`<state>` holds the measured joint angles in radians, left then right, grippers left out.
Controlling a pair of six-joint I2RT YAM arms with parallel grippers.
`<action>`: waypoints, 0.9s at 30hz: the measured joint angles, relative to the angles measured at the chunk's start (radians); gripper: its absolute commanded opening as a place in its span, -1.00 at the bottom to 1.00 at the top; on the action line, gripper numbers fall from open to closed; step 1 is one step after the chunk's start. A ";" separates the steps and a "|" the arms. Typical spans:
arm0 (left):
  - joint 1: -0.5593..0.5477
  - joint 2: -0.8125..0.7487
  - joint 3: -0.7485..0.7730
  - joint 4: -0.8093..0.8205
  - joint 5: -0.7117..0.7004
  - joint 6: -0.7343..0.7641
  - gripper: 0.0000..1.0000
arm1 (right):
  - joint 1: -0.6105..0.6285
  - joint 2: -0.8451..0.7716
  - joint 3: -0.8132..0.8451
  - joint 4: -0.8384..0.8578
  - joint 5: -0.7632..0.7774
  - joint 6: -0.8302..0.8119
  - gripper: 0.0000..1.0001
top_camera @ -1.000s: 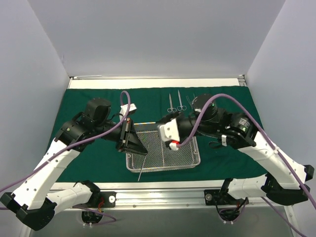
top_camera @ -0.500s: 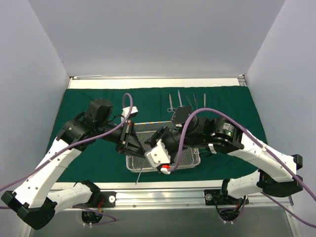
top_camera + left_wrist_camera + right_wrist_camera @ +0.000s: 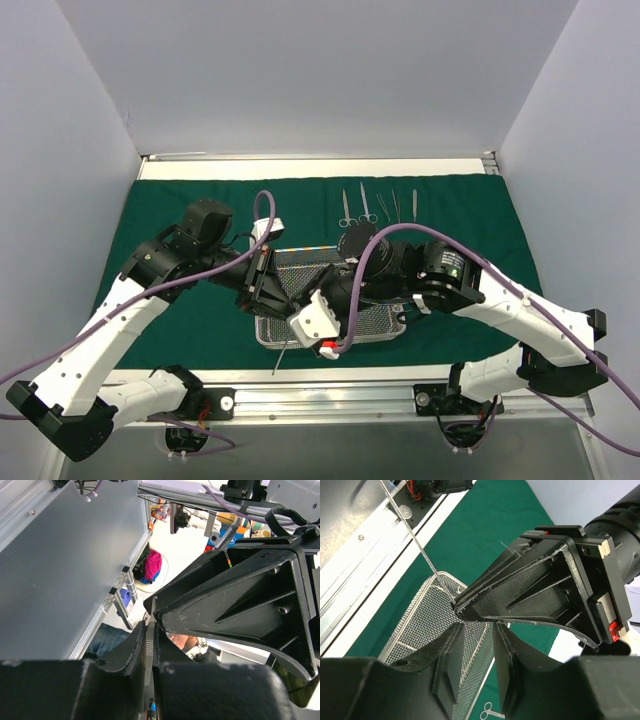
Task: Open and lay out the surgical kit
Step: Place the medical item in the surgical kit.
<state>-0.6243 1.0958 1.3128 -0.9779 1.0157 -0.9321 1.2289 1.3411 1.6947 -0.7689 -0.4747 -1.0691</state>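
The green drape (image 3: 170, 205) lies spread flat with the mesh tray (image 3: 305, 262) on it near my edge, so the unwrapping looks done. My left tool (image 3: 151, 630) is clamped tight on a thin steel instrument (image 3: 415, 535) above the tray, and my right tool (image 3: 477, 630) stands partly apart around it, gripping nothing. Scissors (image 3: 344, 208) and tweezers (image 3: 414, 200) already lie in a row beyond the tray, and this piece has yet to join them
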 measured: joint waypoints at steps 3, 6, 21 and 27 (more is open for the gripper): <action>0.000 0.002 0.000 -0.002 0.010 0.001 -0.95 | 0.007 0.000 0.000 0.000 0.004 0.000 -0.42; 0.000 0.002 0.000 -0.007 0.017 0.002 -0.95 | 0.015 0.002 0.000 -0.001 0.010 0.000 -0.47; 0.000 0.007 0.000 -0.016 0.045 0.001 -0.95 | 0.049 0.018 -0.001 -0.025 0.060 -0.010 -0.87; 0.005 0.007 0.000 -0.027 0.045 0.000 -0.95 | 0.057 0.020 -0.001 -0.046 0.066 -0.010 -1.00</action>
<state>-0.6189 1.1027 1.3128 -1.0054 1.0607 -0.9318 1.2861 1.3613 1.6939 -0.8150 -0.4084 -1.0794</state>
